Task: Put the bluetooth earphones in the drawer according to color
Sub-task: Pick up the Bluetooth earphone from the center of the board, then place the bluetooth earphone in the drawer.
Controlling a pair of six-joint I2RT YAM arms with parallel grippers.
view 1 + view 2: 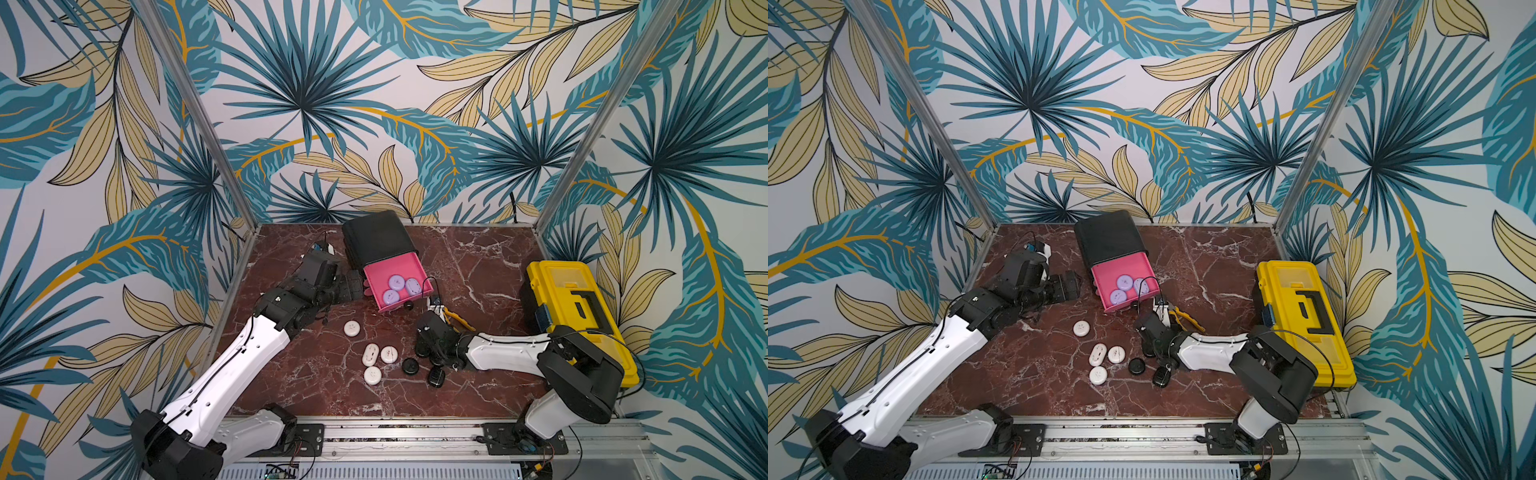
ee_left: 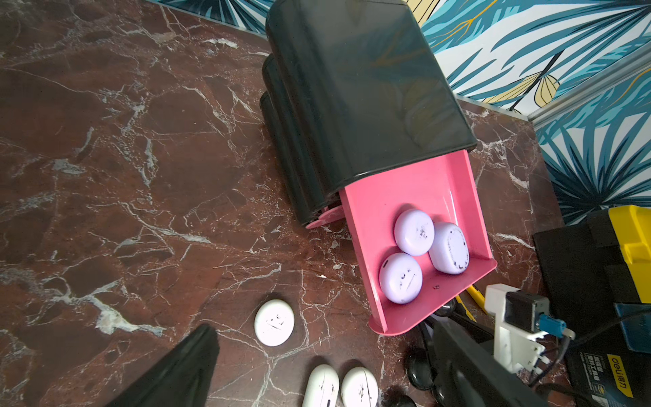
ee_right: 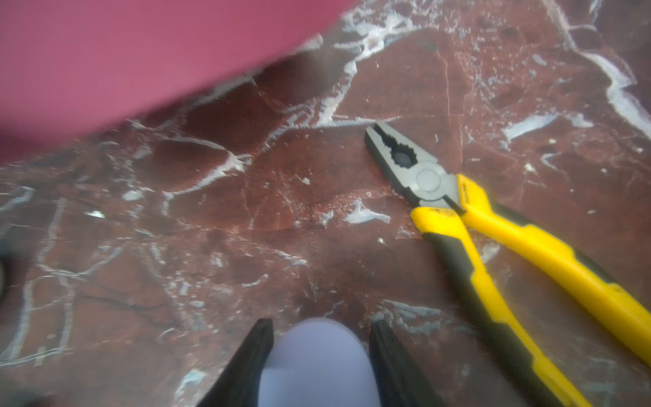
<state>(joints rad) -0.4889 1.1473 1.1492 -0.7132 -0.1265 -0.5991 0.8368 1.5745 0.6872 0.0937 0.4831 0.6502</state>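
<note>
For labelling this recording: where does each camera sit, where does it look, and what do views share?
Both top views: high behind the arms, looking down at table; left arm, right arm show.
Left wrist: above the table, facing the drawer; one finger shows.
Right wrist: low, facing pliers; fingers flank a lilac earbud case.
All share the drawer.

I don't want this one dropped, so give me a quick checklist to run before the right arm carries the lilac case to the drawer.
1. Lilac case between the right gripper fingers: ok.
2. Firm squeeze on it: cannot tell.
3. Drawer pulled out: ok.
4. Colour match: ok, three lilac ones inside.
5. Spare room in the drawer: ok, bare floor near the cabinet.
6. Left gripper out of the way: ok, open beside the cabinet, not over the drawer.
</note>
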